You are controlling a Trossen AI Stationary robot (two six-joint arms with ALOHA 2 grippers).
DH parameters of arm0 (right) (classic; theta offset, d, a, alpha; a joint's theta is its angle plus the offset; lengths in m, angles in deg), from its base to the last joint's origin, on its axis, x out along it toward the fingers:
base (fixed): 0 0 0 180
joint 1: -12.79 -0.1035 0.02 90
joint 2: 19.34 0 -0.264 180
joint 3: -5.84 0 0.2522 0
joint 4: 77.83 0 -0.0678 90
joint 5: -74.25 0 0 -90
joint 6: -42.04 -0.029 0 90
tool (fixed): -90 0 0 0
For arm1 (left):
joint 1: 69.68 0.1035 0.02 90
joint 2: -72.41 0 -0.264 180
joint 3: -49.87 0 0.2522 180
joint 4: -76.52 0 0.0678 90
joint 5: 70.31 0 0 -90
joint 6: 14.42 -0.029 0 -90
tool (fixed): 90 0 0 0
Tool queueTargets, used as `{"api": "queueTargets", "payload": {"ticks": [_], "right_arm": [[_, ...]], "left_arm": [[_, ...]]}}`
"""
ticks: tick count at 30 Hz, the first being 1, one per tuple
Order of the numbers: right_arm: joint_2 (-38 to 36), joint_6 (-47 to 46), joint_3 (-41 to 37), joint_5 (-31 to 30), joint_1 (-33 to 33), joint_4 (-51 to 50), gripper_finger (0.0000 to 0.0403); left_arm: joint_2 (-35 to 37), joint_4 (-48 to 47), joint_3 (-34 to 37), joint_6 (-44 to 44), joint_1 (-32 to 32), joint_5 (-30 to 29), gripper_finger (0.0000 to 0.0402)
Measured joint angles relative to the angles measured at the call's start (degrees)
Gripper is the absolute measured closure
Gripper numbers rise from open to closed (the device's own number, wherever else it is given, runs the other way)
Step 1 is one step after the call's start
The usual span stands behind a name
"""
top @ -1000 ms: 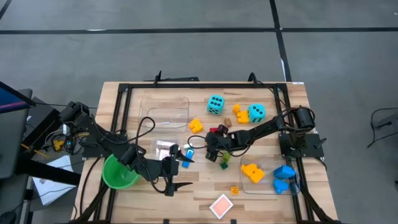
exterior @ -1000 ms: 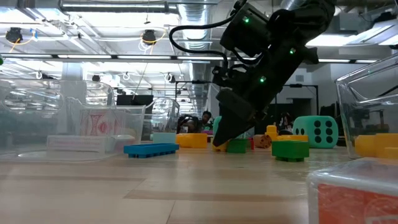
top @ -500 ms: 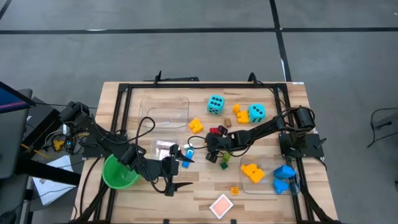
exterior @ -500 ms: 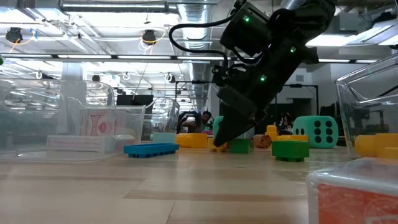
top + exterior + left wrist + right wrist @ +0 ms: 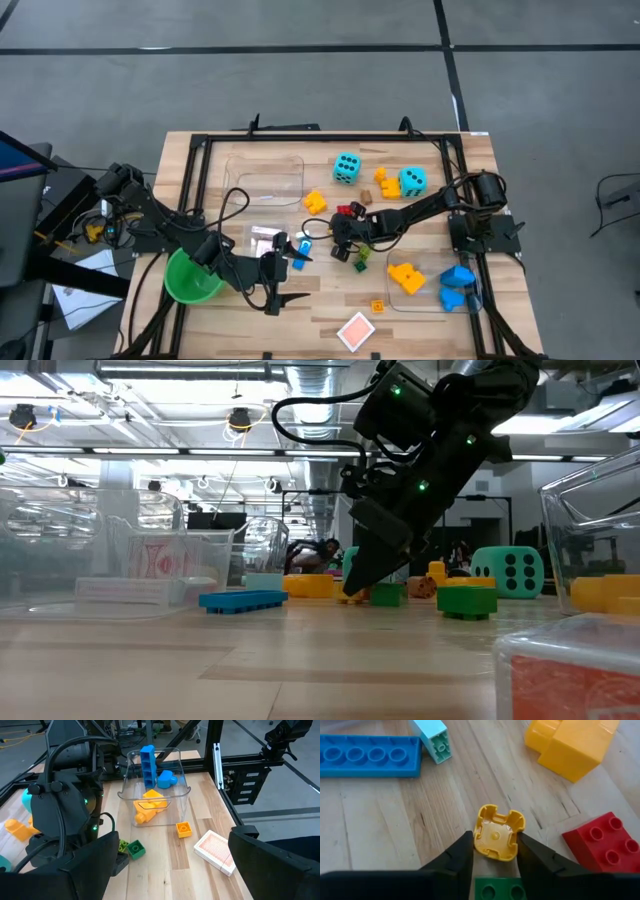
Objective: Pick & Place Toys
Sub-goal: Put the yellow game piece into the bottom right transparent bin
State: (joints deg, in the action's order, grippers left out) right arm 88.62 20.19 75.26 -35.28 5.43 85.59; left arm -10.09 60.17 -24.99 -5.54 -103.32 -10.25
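Observation:
My right gripper (image 5: 341, 242) is at the table's middle, slanting down, shut on a small yellow brick (image 5: 496, 832). Around it lie a red brick (image 5: 597, 842), a green brick (image 5: 500, 890), a flat blue brick (image 5: 367, 755) and a big yellow brick (image 5: 570, 745). Two cyan dice (image 5: 347, 168) (image 5: 412, 181) sit toward the far edge. A red-and-white card deck (image 5: 356, 330) lies flat near the front edge. My left gripper (image 5: 280, 288) hovers open over the near left, holding nothing. My right gripper pinches the small yellow brick by two opposite side walls (image 5: 481, 840) between its two fingers (image 5: 457, 857). The fingers slant down from the table's right side. The brick's hollow underside faces the wrist camera, and the brick sits at table level (image 5: 352, 595).
A clear bin (image 5: 470, 290) at the near right holds yellow and blue bricks. A second clear bin (image 5: 265, 180) stands far left of centre, and a green cup (image 5: 190, 277) near the left arm. A small orange brick (image 5: 377, 306) lies near the front.
My right gripper has narrowed its fingers onto the small yellow brick, and the arm has kept its place. The brick stays at table level.

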Motion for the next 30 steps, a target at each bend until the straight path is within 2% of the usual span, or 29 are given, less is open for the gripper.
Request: {"api": "queueTargets", "payload": {"ticks": [12, 23, 30], "right_arm": [[-2.2, 0.4, -0.1, 2.0, -0.2, -0.4, 0.0284], [-15.7, 0.4, 0.0, 0.9, -6.8, -6.0, 0.0284], [-24.0, -1.8, 0.0, -3.9, -14.6, -13.6, 0.0284]], "left_arm": [[0.0, 0.0, 0.0, 0.0, 0.0, 0.0, 0.0032], [0.0, -0.5, 0.0, 0.0, 0.0, 0.0, 0.0032], [0.0, -0.5, 0.0, -1.6, 0.0, 0.0, 0.0032]]}}
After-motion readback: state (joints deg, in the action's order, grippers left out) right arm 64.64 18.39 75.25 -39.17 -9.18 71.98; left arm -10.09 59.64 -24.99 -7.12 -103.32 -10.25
